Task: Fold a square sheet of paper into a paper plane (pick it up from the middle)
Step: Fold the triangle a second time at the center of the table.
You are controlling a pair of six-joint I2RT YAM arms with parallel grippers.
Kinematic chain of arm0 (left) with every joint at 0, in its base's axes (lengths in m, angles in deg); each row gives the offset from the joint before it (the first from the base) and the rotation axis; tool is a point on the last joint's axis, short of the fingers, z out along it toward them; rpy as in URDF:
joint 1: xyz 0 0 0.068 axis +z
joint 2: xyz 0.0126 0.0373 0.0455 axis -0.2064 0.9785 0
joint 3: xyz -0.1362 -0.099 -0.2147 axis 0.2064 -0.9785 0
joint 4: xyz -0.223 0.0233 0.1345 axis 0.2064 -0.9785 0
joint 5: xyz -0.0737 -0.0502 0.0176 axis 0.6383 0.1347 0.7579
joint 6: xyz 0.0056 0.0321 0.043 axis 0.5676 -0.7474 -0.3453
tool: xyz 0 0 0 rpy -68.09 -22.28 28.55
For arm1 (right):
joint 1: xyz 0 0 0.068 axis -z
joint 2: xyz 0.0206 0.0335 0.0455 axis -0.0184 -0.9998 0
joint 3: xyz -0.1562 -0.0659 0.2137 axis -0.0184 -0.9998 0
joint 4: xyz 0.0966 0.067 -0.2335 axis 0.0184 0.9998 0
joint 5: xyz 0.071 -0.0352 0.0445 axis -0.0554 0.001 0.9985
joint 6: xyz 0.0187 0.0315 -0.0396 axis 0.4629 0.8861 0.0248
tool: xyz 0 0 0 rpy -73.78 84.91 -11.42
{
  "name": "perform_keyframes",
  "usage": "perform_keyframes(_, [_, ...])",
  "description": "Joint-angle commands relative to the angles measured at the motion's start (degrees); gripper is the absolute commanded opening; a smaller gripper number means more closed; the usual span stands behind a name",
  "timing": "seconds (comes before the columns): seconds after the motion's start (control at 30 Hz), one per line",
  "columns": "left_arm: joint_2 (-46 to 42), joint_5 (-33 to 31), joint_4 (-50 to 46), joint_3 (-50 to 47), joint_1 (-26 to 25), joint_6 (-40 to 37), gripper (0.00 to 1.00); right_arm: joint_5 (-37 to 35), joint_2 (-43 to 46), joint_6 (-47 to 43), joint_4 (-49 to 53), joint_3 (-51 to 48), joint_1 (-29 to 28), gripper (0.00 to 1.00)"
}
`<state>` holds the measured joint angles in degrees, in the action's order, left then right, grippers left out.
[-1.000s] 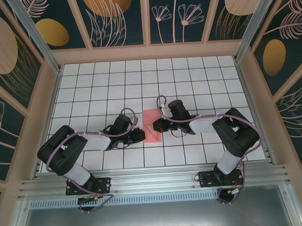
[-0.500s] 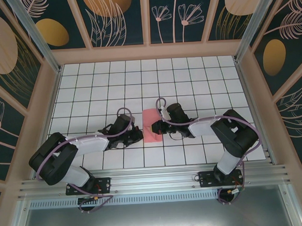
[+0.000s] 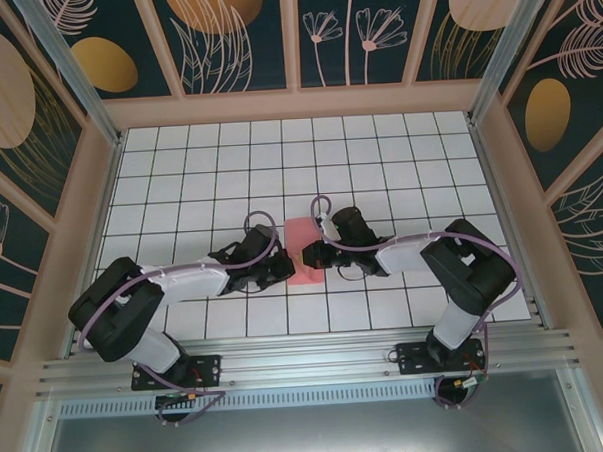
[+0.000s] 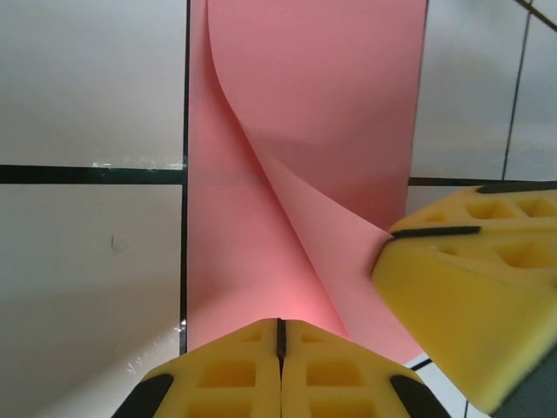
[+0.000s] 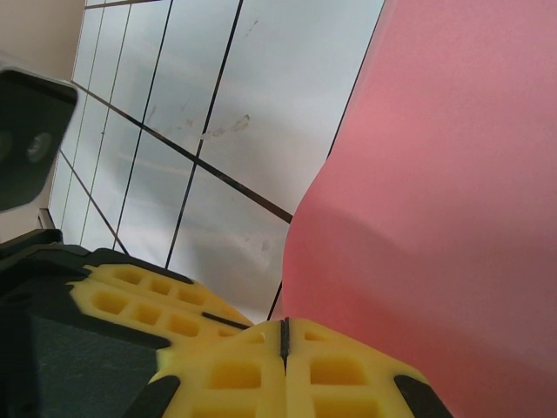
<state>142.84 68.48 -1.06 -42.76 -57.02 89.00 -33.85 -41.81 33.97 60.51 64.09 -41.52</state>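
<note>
1. Since a second ago, my left gripper (image 3: 283, 270) has nudged against the square sheet of paper (image 3: 300, 231). It lies folded in the middle of the table (image 3: 399, 162), long axis near-to-far. My right gripper (image 3: 310, 254) bears on its right side, likely steadying the crease.
2. Left wrist: fingers (image 4: 331, 370) pressed together at its edge; a flap curls up.
3. Right wrist: fingers (image 5: 339, 370) together beside lifted paper.

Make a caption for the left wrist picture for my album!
Left end effector, shut, at the near edge of the pink paper; right end effector touches its curled-up flap.
</note>
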Motion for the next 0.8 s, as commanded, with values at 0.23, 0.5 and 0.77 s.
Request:
perform_keyframes(0.23, [6.2,-6.2,-8.8,2.0,-0.9,-4.4,0.05,-0.3,0.9,-2.7,1.1,1.1,-0.2,0.00])
perform_keyframes(0.5, [8.5,-11.6,-14.9,3.2,-0.9,-8.9,0.04,0.2,1.6,-7.0,6.4,3.8,1.7,0.00])
perform_keyframes(0.77, [8.8,-13.5,-17.7,5.7,-1.0,-14.7,0.06,3.3,-0.7,-13.2,10.5,6.9,2.9,0.00])
